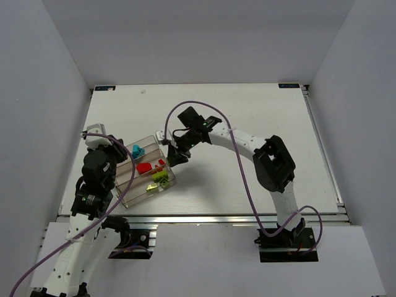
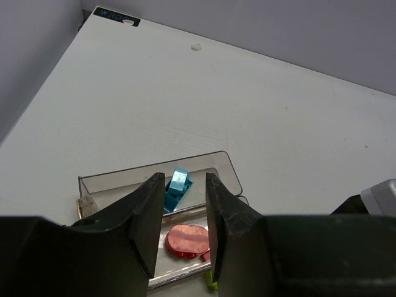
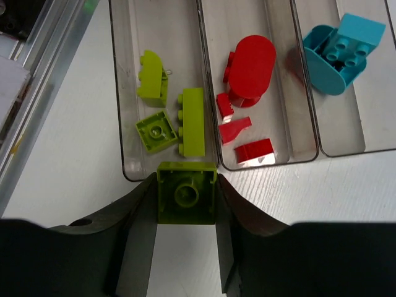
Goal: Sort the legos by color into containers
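The clear containers lie at the table's near left as three joined troughs. In the right wrist view the left trough holds three lime-green legos, the middle one a red oval lego and small red pieces, the right one a cyan lego. My right gripper is shut on a lime-green brick, just above the near end of the green trough; it also shows in the top view. My left gripper is open and empty above the containers' other end, to the left of the cyan lego and red lego.
The aluminium rail runs along the table's near edge, close to the containers. White walls enclose the table on three sides. A purple cable arcs over the right arm. A small white speck lies on the far table.
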Robot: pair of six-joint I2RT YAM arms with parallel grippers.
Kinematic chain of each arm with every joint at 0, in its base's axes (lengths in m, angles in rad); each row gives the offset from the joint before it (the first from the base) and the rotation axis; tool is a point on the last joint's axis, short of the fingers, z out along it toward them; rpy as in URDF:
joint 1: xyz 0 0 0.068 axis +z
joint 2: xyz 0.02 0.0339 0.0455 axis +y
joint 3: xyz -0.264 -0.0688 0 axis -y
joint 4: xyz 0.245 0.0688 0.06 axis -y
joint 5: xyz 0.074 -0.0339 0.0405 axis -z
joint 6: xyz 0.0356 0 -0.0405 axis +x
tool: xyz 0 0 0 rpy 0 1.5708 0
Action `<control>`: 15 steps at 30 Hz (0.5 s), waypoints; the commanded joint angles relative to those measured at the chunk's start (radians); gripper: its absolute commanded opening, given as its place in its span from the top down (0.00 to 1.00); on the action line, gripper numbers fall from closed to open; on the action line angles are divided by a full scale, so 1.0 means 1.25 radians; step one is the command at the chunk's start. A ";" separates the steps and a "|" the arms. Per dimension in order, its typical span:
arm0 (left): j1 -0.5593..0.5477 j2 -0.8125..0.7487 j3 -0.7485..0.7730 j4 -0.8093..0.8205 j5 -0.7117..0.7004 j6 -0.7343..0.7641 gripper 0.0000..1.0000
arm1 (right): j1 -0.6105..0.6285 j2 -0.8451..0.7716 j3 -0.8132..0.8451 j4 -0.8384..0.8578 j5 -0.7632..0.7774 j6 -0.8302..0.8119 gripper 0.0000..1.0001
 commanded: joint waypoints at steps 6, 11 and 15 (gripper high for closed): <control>0.004 -0.013 -0.007 0.014 -0.003 0.003 0.57 | 0.083 0.022 0.022 0.026 0.079 0.036 1.00; 0.004 -0.011 -0.005 0.013 -0.004 0.001 0.57 | 0.107 0.057 0.062 0.037 0.102 0.065 0.88; 0.004 -0.014 -0.005 0.011 -0.007 0.000 0.57 | 0.117 0.072 0.070 0.033 0.115 0.066 0.64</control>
